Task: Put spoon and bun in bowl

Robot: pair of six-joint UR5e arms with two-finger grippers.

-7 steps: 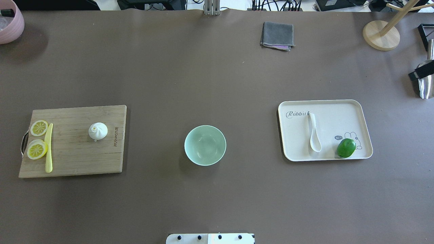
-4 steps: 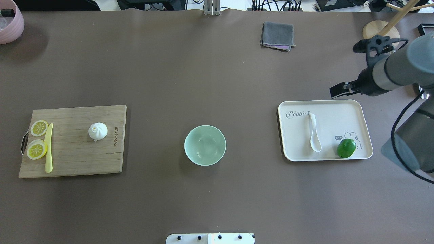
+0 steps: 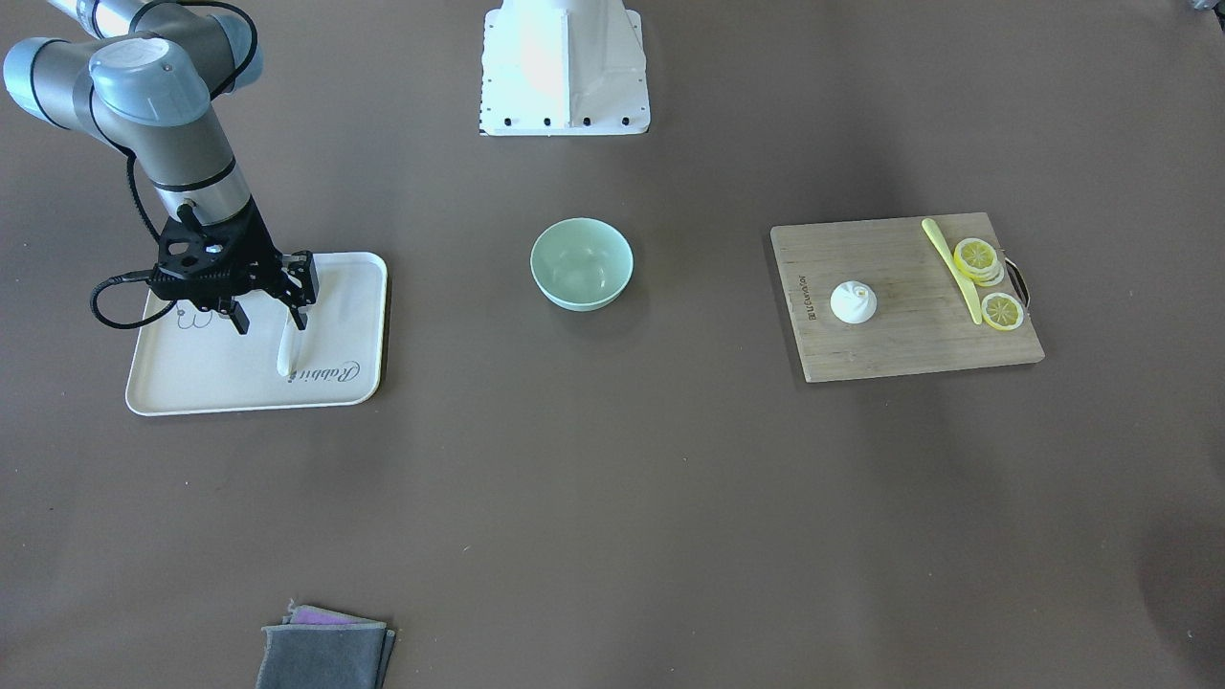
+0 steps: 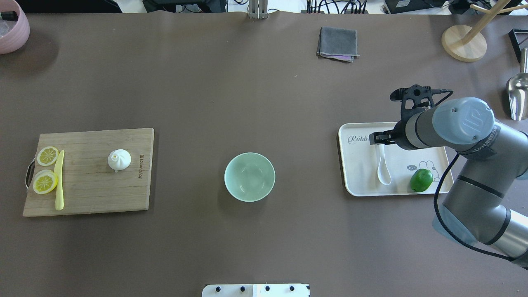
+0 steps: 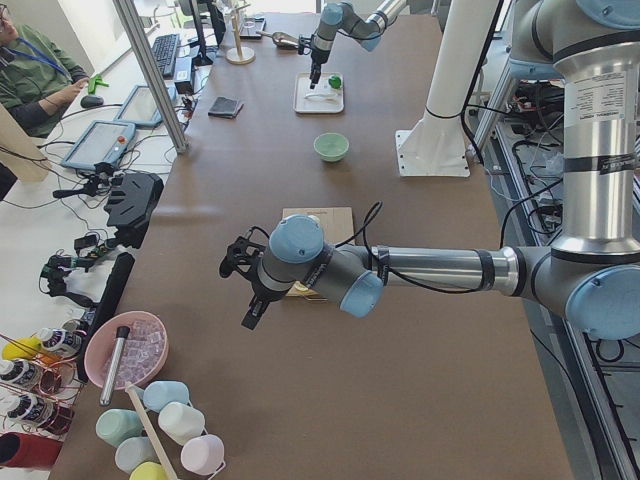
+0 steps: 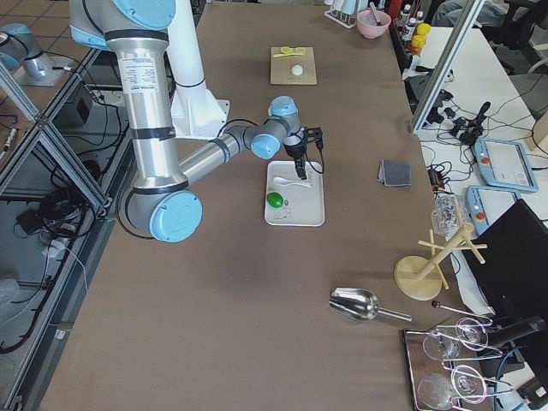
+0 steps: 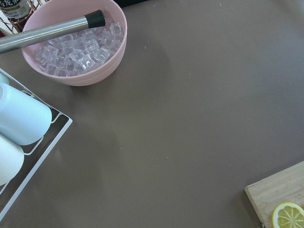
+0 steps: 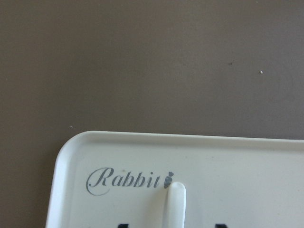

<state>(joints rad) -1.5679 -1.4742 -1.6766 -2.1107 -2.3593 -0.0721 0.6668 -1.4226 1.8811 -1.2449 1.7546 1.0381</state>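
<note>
The white spoon (image 4: 383, 169) lies on a cream tray (image 4: 396, 128) at the right, its handle toward the far edge; it also shows in the front view (image 3: 285, 356) and in the right wrist view (image 8: 174, 204). My right gripper (image 3: 268, 321) is open, just above the spoon's handle with a finger on each side. The white bun (image 4: 119, 159) sits on a wooden cutting board (image 4: 90, 198) at the left. The mint-green bowl (image 4: 249, 176) stands empty at the table's middle. My left gripper (image 5: 250, 300) shows only in the exterior left view, off the board's outer end; I cannot tell its state.
A green lime (image 4: 421, 180) lies on the tray near the spoon's scoop. Lemon slices (image 4: 45, 181) and a yellow knife (image 4: 59, 181) lie on the board. A grey cloth (image 4: 337, 43), a wooden stand (image 4: 463, 43) and a metal scoop (image 4: 517, 95) are at the back right. A pink ice bowl (image 7: 71, 42) is at the far left.
My right arm has come in from the right edge and moved left and down over the tray, ending above the spoon's handle. The spoon, bun and bowl have not moved.
</note>
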